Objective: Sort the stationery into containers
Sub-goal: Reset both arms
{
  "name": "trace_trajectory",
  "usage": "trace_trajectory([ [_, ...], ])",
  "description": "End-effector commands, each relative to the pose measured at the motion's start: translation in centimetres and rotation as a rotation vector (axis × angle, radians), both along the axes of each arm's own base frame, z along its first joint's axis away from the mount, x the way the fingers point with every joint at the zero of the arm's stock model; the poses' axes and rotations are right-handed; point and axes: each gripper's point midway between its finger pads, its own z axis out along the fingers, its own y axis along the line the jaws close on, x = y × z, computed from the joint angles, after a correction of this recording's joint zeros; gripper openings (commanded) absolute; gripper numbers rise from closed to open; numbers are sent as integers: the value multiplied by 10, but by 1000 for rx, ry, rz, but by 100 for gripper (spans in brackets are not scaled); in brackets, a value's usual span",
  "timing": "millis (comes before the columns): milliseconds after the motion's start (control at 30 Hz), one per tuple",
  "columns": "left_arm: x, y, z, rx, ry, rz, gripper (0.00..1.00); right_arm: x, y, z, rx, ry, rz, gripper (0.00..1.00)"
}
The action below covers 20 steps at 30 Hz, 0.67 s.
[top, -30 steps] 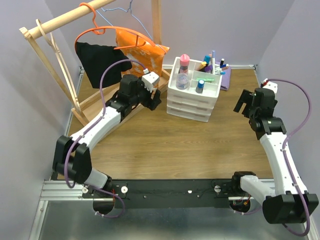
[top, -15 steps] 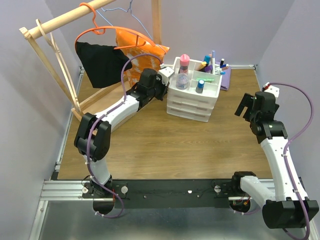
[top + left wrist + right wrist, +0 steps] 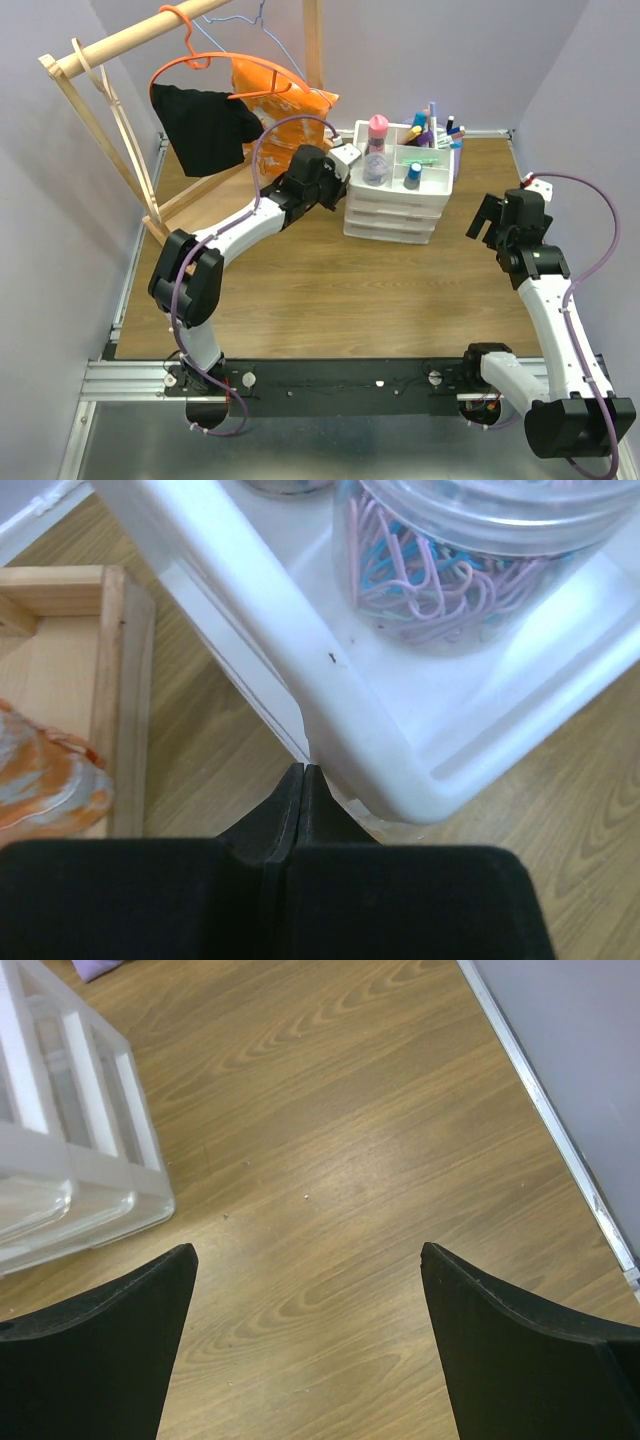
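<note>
1. Left gripper (image 3: 303,780): jaws pressed together, holding nothing. The tips touch the outer corner of the tray (image 3: 330,710) on top of the organiser (image 3: 398,205).
2. Just past those tips, in the corner compartment, stands a clear jar (image 3: 470,570) of pastel paper clips.
3. To the left of the left jaws lie the rack base (image 3: 112,680) and the orange bag (image 3: 40,770).
4. Right gripper (image 3: 307,1252): jaws wide apart, nothing between them, over the table (image 3: 330,1140).
5. The organiser's drawers sit ahead and to the left of the right jaws, well apart from them.
6. Pens (image 3: 428,125) stand in the far compartments. A pink-capped bottle (image 3: 378,125) and a blue-capped bottle (image 3: 413,175) also sit in the tray, beyond the left jaws.
</note>
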Motion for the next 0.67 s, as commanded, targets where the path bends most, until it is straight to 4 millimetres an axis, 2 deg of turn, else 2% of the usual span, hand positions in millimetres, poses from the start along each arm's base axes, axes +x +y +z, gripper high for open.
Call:
trace_trajectory([
  [0,-30,-33,24,-73,-15,-116,0,5,4,-3,30,-20,5,100],
  [100,-32,-32,23,-66,-3,-104,0,5,4,-4,25,-20,6,100],
  [167,-31,-19,24,-26,-4,-63,1,5,3,-3,18,-20,4,100],
  [200,-29,-11,24,-8,-8,-38,12,5,2,-3,16,-20,2,100],
  [233,-26,0,23,14,-6,-1,18,4,1,-1,13,-23,-2,100],
  [267,-31,12,20,37,22,21,35,3,1,-2,7,-19,1,100],
  [333,-28,37,16,60,60,82,57,2,-1,-1,-6,-21,-4,100],
  [367,-34,52,9,82,97,119,70,1,-3,0,-16,-21,-8,100],
  [400,-36,61,7,87,116,134,98,1,-4,-1,-21,-20,-13,100],
  [433,-37,71,4,93,129,155,99,1,-5,-1,-25,-19,-15,100],
  [467,-46,80,1,97,140,166,99,2,-6,-1,-28,-23,-17,100],
  [633,-65,88,4,69,112,156,99,6,-3,-4,-21,-25,2,100],
])
